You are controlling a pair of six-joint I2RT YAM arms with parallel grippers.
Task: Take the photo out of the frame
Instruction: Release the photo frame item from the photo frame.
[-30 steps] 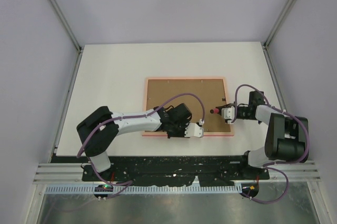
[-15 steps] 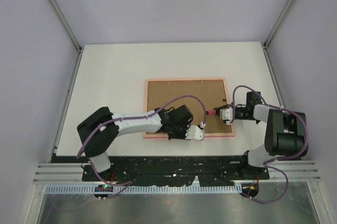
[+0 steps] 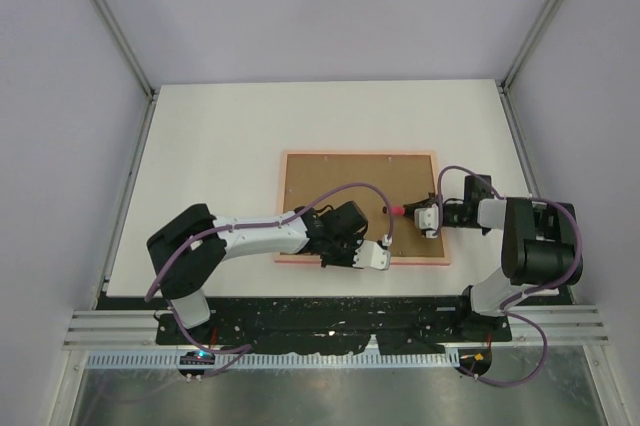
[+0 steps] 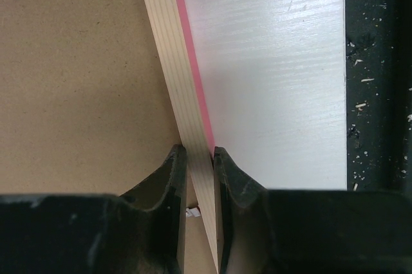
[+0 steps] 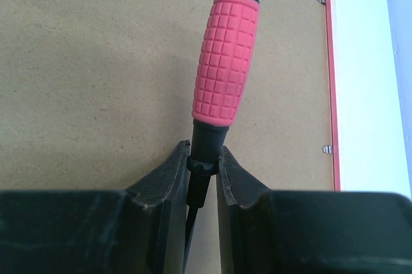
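Thin pink rectangular frame [image 3: 360, 154] face-down at centre of white table [image 3: 215, 161], matte brown backing board [image 3: 340, 194] up, left gripper [image 4: 198, 155] pinching its ribbed pale rim at 6 o'clock, right gripper [image 5: 205, 158] at 3 o'clock clamped on black neck of grid-textured pink tool handle [image 5: 225, 62] pointing to 9 o'clock.

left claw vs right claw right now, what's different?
Left claw is shut on the frame, pinching its rim; right claw is shut on a pink-handled tool, at its dark neck. Left claw sits at the frame's near edge; right claw is over the brown backing board, toward its right side. Shared: both grip narrow things, above the frame lying back-up.
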